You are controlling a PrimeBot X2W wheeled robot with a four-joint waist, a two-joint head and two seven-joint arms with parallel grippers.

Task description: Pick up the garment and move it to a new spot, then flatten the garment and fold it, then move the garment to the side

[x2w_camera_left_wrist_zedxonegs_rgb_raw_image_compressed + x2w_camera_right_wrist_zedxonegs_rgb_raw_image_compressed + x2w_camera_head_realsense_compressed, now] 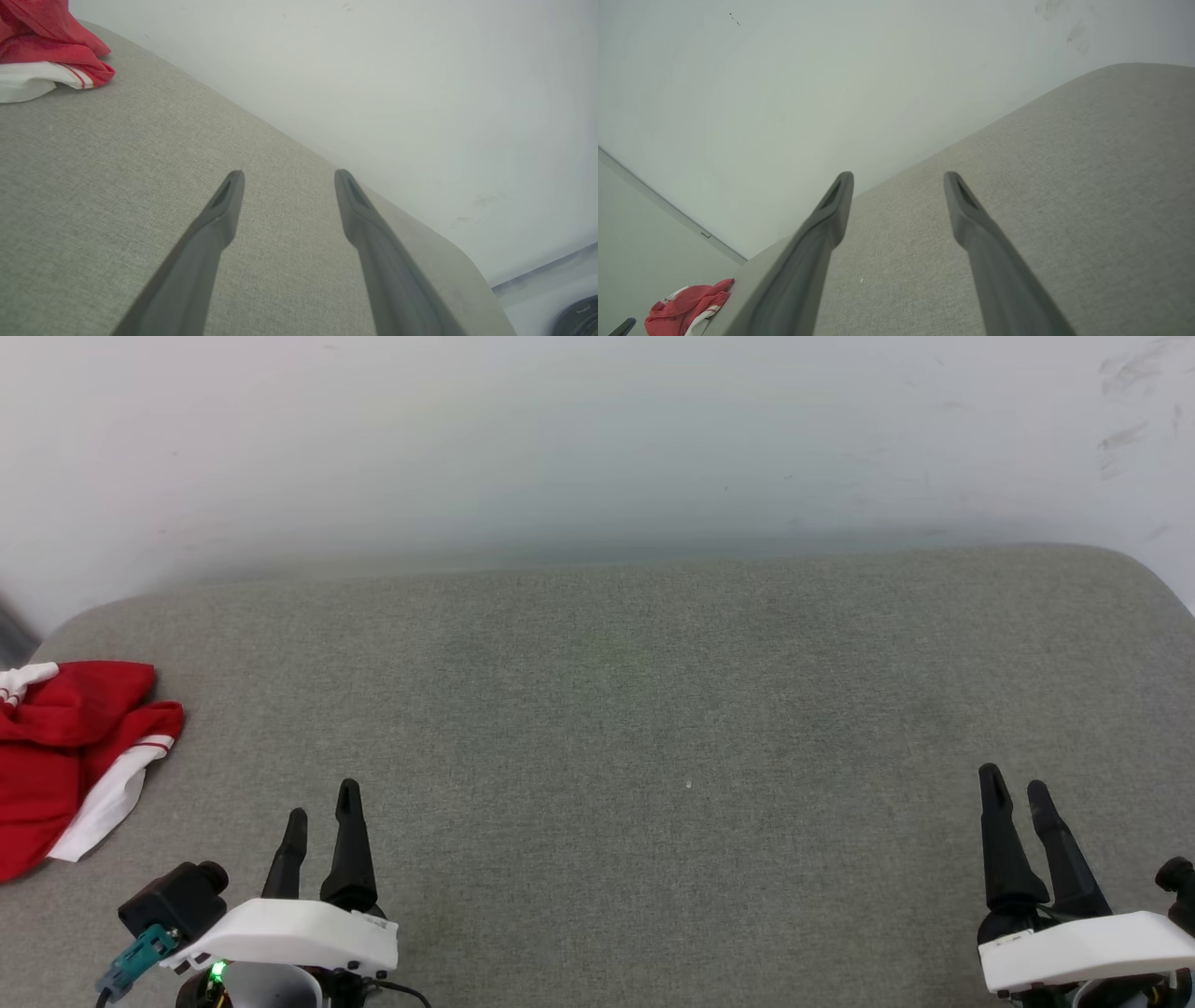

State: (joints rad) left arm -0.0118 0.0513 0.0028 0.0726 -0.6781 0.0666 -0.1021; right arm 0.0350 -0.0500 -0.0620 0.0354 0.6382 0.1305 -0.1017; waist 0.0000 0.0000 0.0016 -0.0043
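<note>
Left gripper (pixel 323 800) and right gripper (pixel 1014 778) are both wide open, holding nothing. The garment (pixel 65 747) is a crumpled heap off the left one's outer side, far from the right. It looks light and floppy, so I'd pinch a raised red fold by the white sleeve. The heap runs roughly parallel to the fingers, but I can't tell where the neck points.

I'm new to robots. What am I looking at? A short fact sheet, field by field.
surface: grey fabric-covered top, white wall behind
garment: red T-shirt with white sleeve, crumpled at the left edge
left tool: open, empty, near the T-shirt, not touching
right tool: open, empty, at the right
folding: not yet begun
</note>
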